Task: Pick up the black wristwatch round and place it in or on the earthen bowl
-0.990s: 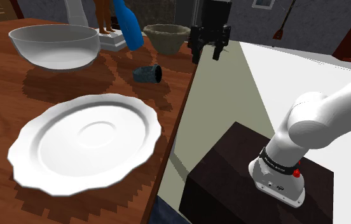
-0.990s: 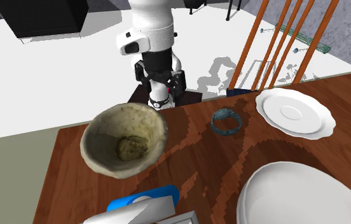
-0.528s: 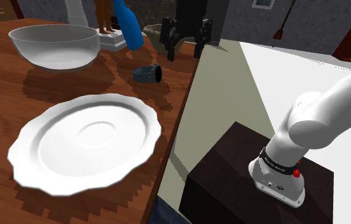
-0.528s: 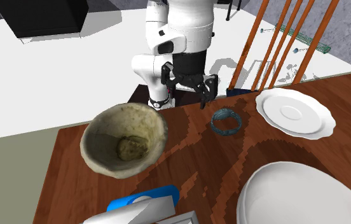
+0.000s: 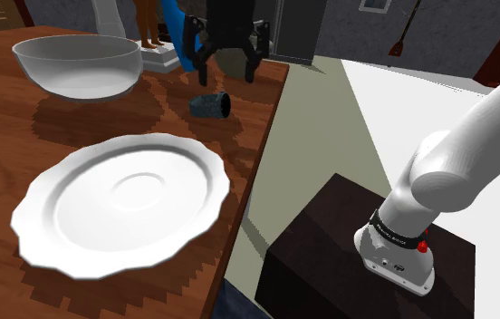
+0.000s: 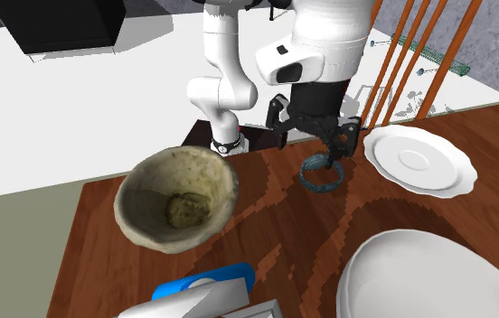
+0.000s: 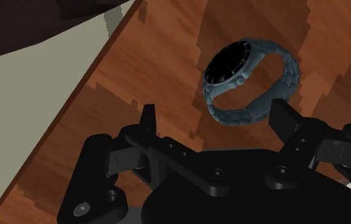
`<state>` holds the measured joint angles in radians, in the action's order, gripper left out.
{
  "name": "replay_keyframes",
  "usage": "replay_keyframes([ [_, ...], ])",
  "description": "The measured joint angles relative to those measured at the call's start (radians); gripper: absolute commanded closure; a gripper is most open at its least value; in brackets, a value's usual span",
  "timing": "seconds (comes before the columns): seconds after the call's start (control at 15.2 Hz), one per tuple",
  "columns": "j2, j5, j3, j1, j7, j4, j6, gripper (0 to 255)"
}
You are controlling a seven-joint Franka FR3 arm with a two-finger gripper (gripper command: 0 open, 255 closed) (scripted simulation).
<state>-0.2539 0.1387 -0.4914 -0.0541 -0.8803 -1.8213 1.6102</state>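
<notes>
Since the earlier frames, the gripper has been carried in from beyond the tabletop's stand-side edge and is now held above the wood, over the wristwatch. Nearest in the shoulder view, the dark stand is seen just off that edge, and a white scalloped plate is set on the tabletop beside it. Farther along the same edge the wristwatch, a blue-grey band with a black face, is found lying on the bare wood, untouched. The gripper's fingers are spread wide, with nothing clasped between them. Beyond the wristwatch, the earthen bowl is placed upright near the edge, well apart from the plate.
</notes>
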Motion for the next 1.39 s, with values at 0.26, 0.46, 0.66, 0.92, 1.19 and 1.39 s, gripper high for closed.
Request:
replay_keyframes([
  [0.26, -0.003, 0.003, -0.005, -0.003, -0.002, -0.050, 0.048, 0],
  [0.46, -0.006, 0.005, -0.007, -0.004, 0.000, -0.086, 0.081, 0],
  [0.66, -0.008, 0.006, -0.006, -0.004, 0.001, -0.092, 0.085, 0],
  [0.92, -0.008, 0.006, -0.006, -0.004, 0.001, -0.092, 0.085, 255],
  [1.19, -0.009, 0.006, -0.006, -0.004, 0.001, -0.091, 0.085, 255],
  [1.39, -0.009, 0.006, -0.006, -0.004, 0.001, -0.091, 0.085, 255],
])
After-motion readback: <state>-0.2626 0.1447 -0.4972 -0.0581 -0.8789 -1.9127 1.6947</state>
